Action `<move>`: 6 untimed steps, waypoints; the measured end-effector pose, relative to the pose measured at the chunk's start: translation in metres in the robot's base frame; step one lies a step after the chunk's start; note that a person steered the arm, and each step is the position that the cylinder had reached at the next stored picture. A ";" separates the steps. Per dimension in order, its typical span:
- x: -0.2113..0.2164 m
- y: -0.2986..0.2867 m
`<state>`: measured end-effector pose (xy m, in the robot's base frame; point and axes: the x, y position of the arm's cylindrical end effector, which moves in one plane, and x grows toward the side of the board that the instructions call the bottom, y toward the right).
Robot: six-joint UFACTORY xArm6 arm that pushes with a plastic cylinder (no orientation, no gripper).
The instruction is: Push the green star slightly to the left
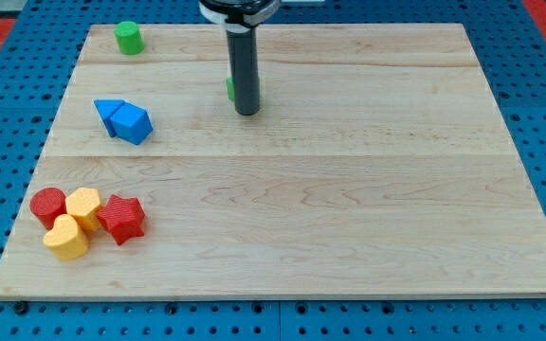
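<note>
**Clerk:** Item one, the star. Where did it lie?

**Arm:** Green star (230, 89), mostly hidden behind my rod (245, 71); only green slivers showed on either side, so its shape could not be made out. It sat toward the board's (349, 189) top, well right of the green cylinder (128, 38).

**Clerk:** Item two, your tip.

**Arm:** Tip (246, 113), a plain rod end with no jaws to open or close, holding nothing. It stood just below the star, in front of it in view, seemingly touching or nearly so.

**Clerk:** The relation that mattered?

**Arm:** A leftward push needed my tip on the star's right side. It was not there; I judged a move round to the right came first.

**Clerk:** Other stock?

**Arm:** Two blue blocks (123, 120), left and below the star. Red and yellow blocks (85, 221), far below-left.
</note>
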<state>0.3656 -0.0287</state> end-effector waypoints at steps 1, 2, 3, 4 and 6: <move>-0.015 -0.009; -0.031 -0.061; -0.028 -0.055; 0.003 0.025; -0.030 0.014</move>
